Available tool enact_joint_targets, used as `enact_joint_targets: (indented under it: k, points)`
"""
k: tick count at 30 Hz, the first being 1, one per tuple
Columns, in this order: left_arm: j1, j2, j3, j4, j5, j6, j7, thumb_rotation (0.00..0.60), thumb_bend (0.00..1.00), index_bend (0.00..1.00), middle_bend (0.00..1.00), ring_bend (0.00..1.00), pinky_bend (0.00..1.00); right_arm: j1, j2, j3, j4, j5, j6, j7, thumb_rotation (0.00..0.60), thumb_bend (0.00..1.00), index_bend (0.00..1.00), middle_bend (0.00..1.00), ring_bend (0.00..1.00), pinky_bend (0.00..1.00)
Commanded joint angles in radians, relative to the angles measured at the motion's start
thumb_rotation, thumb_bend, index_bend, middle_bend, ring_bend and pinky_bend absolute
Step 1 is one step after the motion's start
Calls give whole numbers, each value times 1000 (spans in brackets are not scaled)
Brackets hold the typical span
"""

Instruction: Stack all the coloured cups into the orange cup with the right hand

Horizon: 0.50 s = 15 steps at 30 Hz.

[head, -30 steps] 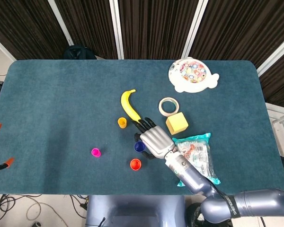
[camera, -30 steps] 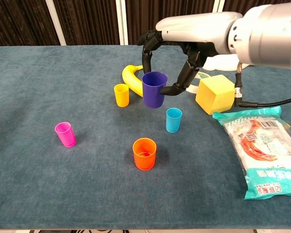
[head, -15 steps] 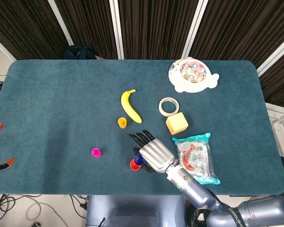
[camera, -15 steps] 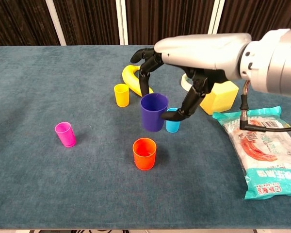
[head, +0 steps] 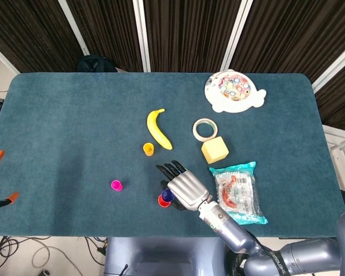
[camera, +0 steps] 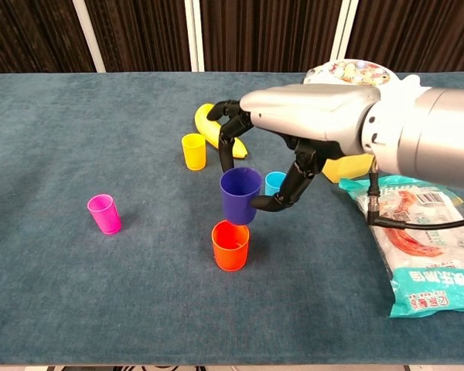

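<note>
Right hand [camera: 294,131] gripping purple cup [camera: 240,195] upright between thumb and fingers, held just above orange cup [camera: 230,245] on table [camera: 77,301]; left hand at left edge of head view.

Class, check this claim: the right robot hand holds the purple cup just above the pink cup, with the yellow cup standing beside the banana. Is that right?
Not quite. The right robot hand holds the purple cup just above the orange cup, not the pink cup, which stands apart to the left. The chest view shows this. The yellow cup does stand beside the banana.
</note>
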Motion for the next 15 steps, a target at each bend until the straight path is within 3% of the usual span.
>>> enact_joint_targets:
  k: [1, 15]
  points:
    - [0, 0, 0, 0, 0, 0, 0, 600, 0, 0, 0, 0, 52, 4, -16, 5, 15, 12, -4, -5, 600, 432, 472, 0, 0, 10]
    - [0, 3, -2, 1, 0, 2, -7, 600, 0, 0, 0, 0, 52, 15, -84, 19, 65, 51, -11, -26, 600, 432, 472, 0, 0, 10]
